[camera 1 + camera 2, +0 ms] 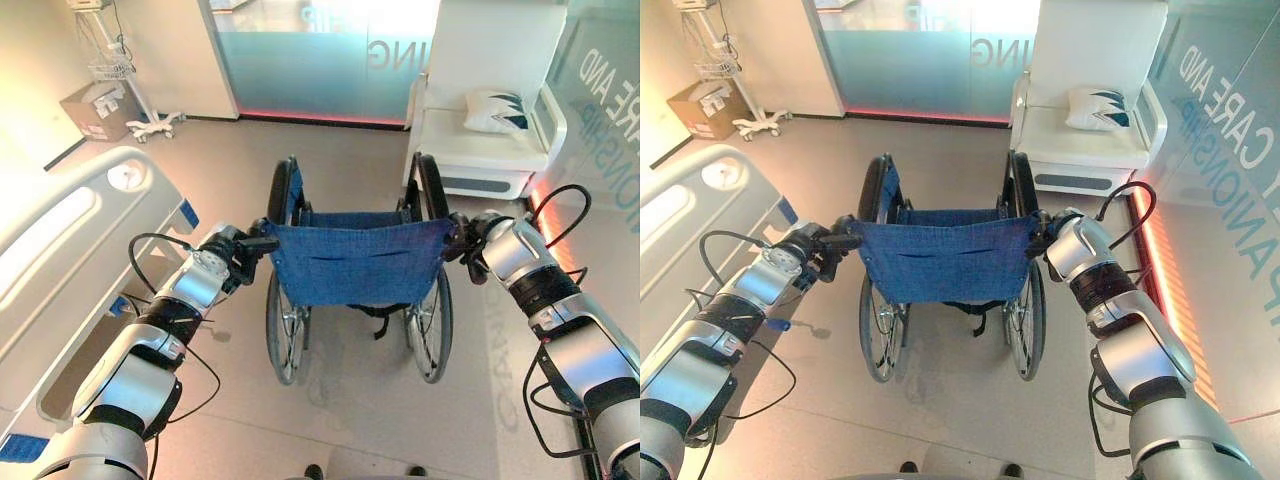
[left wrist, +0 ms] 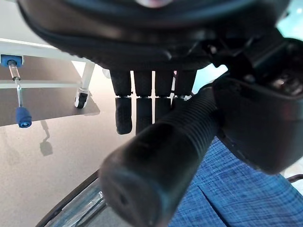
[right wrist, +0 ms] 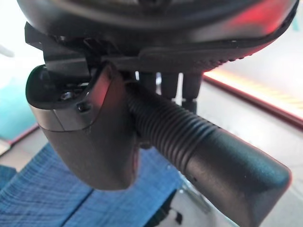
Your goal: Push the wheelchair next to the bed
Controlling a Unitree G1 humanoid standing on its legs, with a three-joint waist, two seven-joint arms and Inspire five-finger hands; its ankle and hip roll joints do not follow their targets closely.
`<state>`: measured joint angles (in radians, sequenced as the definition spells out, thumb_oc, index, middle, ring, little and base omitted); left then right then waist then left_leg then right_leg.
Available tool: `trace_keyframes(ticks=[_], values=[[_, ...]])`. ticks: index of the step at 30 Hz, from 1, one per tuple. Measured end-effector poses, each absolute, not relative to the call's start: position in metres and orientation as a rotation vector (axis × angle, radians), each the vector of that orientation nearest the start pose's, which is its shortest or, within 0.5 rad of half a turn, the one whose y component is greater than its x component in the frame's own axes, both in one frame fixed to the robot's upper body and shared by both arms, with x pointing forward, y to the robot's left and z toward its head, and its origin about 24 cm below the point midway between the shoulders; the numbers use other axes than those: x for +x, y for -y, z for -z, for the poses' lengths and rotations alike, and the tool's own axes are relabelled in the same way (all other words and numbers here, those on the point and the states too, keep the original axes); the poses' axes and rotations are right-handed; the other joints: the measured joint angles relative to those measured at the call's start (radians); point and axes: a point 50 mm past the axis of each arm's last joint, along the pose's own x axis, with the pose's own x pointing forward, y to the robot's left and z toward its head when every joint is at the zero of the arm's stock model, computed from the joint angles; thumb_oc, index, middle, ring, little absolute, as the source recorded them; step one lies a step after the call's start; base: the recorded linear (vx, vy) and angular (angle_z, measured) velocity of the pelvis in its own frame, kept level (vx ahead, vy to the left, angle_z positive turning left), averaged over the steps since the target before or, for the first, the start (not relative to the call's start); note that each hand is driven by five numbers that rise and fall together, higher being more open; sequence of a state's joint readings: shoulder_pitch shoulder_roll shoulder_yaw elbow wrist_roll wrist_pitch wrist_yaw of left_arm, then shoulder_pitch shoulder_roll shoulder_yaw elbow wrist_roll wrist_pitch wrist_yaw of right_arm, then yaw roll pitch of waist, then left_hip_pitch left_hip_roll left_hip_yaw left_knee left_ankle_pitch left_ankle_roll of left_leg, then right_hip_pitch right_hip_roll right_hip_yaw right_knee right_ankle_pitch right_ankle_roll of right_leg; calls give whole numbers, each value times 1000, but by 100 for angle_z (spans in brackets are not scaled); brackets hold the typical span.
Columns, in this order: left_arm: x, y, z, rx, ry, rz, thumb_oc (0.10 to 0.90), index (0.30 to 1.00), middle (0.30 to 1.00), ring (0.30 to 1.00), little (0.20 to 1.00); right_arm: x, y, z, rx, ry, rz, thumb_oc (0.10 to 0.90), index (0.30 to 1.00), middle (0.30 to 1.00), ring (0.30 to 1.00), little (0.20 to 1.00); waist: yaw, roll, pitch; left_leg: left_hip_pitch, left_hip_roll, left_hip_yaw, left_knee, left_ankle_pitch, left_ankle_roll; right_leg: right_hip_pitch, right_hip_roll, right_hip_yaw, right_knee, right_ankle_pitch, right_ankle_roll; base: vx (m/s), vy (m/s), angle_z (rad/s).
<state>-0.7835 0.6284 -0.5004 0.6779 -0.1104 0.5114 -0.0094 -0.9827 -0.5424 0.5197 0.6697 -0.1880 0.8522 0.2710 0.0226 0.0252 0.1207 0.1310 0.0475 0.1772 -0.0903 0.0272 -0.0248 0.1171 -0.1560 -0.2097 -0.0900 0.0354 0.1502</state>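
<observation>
Wheelchair [image 1: 355,265] stands on the floor [image 1: 350,420], its blue fabric backrest [image 1: 355,262] facing the robot and its two large wheels down on the floor. Left hand [image 1: 236,250] is at the wheelchair's left push handle [image 2: 161,156]; the left wrist view shows the fingers [image 2: 124,109] bent down behind the black ribbed grip and the thumb against it, so the hand is clasped on the handle. Right hand [image 1: 468,240] is at the right push handle [image 3: 208,151]; the right wrist view shows the thumb [image 3: 90,127] wrapped over the ribbed grip with fingers behind it, also clasped.

Bed [image 1: 70,240], white with a rounded end panel, lies to the left of the wheelchair, near but apart from it. White armchair [image 1: 490,120] with a patterned cushion [image 1: 497,110] stands beyond the wheelchair to its right. Frosted glass partition [image 1: 300,60] is behind the wheelchair. Cardboard box [image 1: 95,110] and a wheeled stand [image 1: 140,105] sit beyond the bed, far left of the wheelchair.
</observation>
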Motion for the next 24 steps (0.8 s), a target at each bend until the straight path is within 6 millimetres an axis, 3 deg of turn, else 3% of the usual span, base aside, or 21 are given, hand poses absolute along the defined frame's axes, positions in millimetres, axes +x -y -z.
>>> trace_keyframes(ticks=[7,9,11,13,14,17,20,22,23,24], values=[[379,-238,-113,883,-489,15,400,300,300,300,300,389,221,-145,-931,-652,54,400,300,300,300,300,1,-14,31,-11,-8,-4,25,-7,7,5,-12,-23,10,0,0,14,76,4],[388,-232,-131,945,-466,33,400,300,300,300,300,394,224,-159,-932,-611,88,400,300,300,300,300,0,-12,73,-50,-19,-11,82,-40,28,-49,-31,-26,113,-21,0,76,18,-3],[400,-217,-153,1013,-436,56,400,300,300,300,300,395,236,-173,-949,-546,137,400,300,300,300,300,-14,18,149,-72,-9,-60,152,-71,45,-186,-66,-22,421,-33,0,226,-87,8],[400,-214,-155,1040,-431,74,400,300,300,300,300,393,240,-169,-947,-560,141,400,300,300,300,300,-14,2,164,-24,-40,-86,129,-59,70,-297,-107,-8,569,-70,1,196,-105,-9],[400,-214,-155,1046,-435,78,400,300,300,300,300,393,240,-168,-941,-564,136,400,300,300,300,300,-13,-5,167,-15,-47,-91,126,-60,74,-306,-108,-5,543,-73,-6,270,-237,-3],[399,-225,-158,1056,-446,48,400,300,300,300,300,394,232,-167,-916,-547,104,400,300,300,300,300,-52,-44,164,-30,-68,-103,131,-73,73,-332,-100,-2,257,-55,12,361,-336,30],[399,-228,-159,1025,-429,30,400,300,300,300,300,396,230,-173,-917,-527,105,400,300,300,300,300,-68,-42,161,-39,-47,-121,130,-78,64,-351,-100,27,276,-46,26,299,-324,43],[398,-230,-151,976,-437,36,400,300,300,300,300,395,231,-172,-922,-539,99,400,300,300,300,300,-69,-36,136,-47,-20,-127,150,-96,35,-343,-87,49,368,-48,22,325,-306,36],[396,-232,-146,959,-448,39,400,300,300,300,300,395,231,-170,-928,-547,89,400,300,300,300,300,-63,-49,105,-55,-19,-125,156,-107,9,-308,-90,42,349,-54,24,370,-316,22],[395,-231,-139,936,-452,38,400,300,300,300,300,395,231,-171,-943,-535,88,400,300,300,300,300,-58,-17,97,-53,7,-148,160,-116,-17,-285,-67,18,332,-53,-20,380,-329,38]])
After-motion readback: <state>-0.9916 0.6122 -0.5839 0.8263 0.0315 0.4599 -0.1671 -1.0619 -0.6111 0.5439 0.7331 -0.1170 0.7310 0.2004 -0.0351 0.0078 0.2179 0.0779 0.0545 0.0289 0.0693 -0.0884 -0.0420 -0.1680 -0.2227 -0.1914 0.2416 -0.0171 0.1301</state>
